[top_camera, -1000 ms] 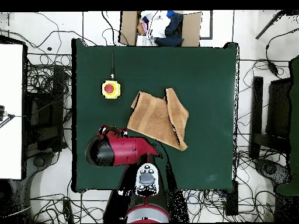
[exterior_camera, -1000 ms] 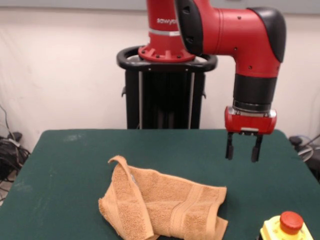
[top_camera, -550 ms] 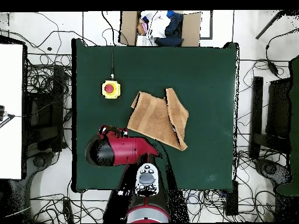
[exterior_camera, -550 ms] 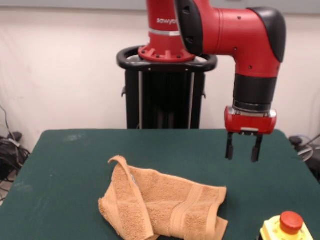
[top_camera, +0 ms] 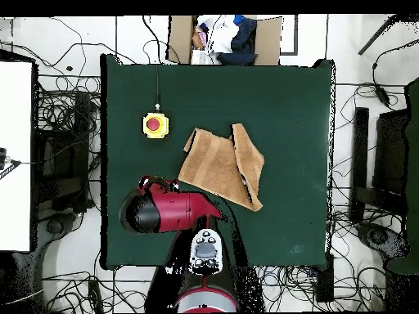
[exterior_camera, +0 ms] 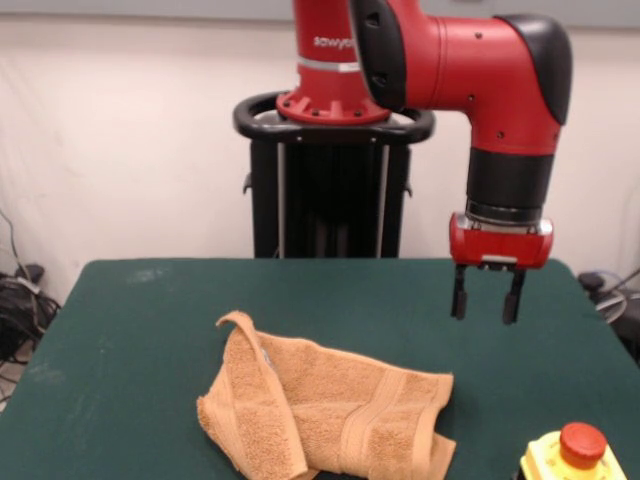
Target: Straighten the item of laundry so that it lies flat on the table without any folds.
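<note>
My claw (exterior_camera: 486, 298) hangs spread and empty above the table (exterior_camera: 150, 330), apart from the towel (exterior_camera: 330, 412).

My 2 fingers (exterior_camera: 459, 294) point straight down with a clear gap between them, gripping nothing; in the front view the towel lies below and to the left of them, rumpled, 1 side folded over itself, its woven band showing; a yellow box with a red button (exterior_camera: 577, 452) sits near the towel's other side.

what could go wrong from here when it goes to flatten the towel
The orange-tan terry towel has one side folded over itself; a pinch there might catch both layers and drag the fold along. The open gripper hangs off to one side, and the yellow box with the red button sits close to the towel, so a sweep might hit it.
</note>
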